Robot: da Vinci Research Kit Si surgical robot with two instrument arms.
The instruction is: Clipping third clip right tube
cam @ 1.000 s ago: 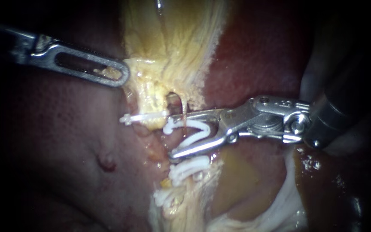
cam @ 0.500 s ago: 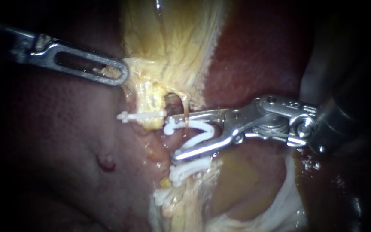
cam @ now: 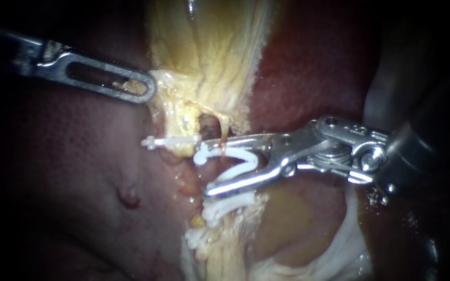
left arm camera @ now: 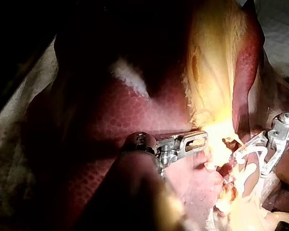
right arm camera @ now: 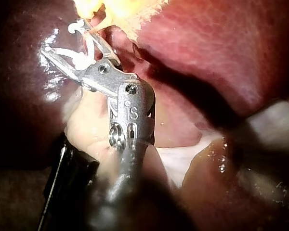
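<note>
Right now the right instrument [cam: 205, 166] has its jaws spread wide yet pinching an open clip [cam: 250, 158], one white leg against each jaw. The clip's mouth faces the thin tube [cam: 224, 141] that drops from the yellow tissue [cam: 209, 62]. The tube crosses the upper jaw, and I cannot tell whether it sits fully inside the clip's mouth. The left instrument [cam: 142, 89] has its jaws pressed on the edge of that yellow tissue. A closed clip [cam: 173, 140] lies just beside the upper jaw's tip, and two more clips [cam: 230, 204] sit just under the lower jaw. Squeezing from here could catch only part of the tube, or bite onto a neighbouring clip, because the space is so tight. A harder pull from the left could tear the thin tube, and the lower tip could dig into the liver [cam: 79, 171].
</note>
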